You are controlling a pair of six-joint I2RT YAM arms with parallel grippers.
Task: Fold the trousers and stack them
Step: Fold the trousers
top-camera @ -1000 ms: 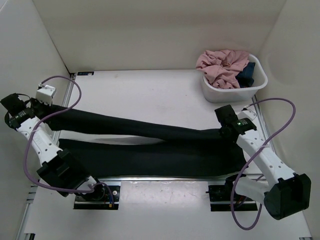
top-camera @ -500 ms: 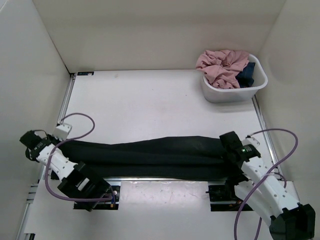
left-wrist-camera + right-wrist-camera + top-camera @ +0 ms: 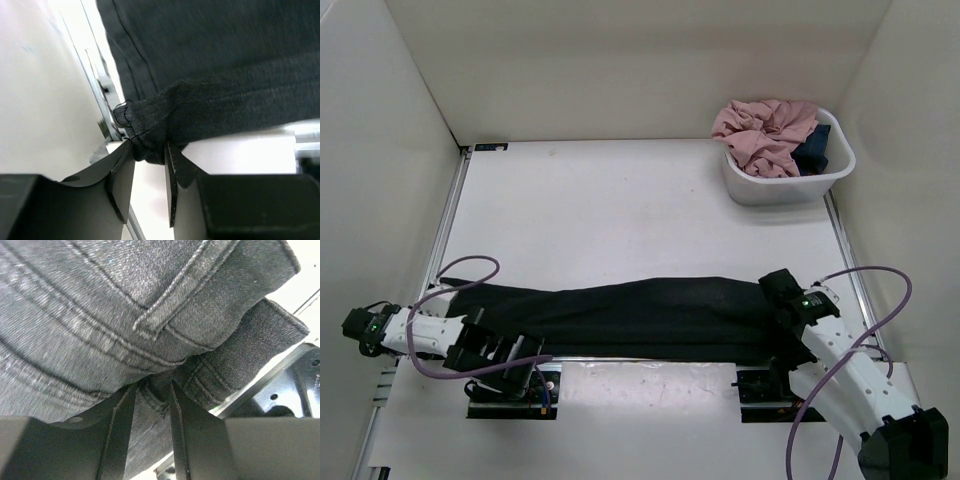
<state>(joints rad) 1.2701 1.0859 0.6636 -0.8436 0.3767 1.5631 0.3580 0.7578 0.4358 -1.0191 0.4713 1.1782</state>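
Although the trousers already lie folded lengthwise, leg on leg, as a long dark band across the bottom of the frame, along the lower edge of the bench, the crosswise folds and the stacking look yet to be done. The left claw is letting go of a bunched hem at the band's left end, and the right claw is letting go of the waistband at its right end.

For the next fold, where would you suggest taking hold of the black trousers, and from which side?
Probably the leg hems at the left end, approached from the left. The trousers lie as one long narrow band along the near edge, waistband on the right; the stacked hems form a free edge, where the left end effector sits, that could be carried across to the waistband.
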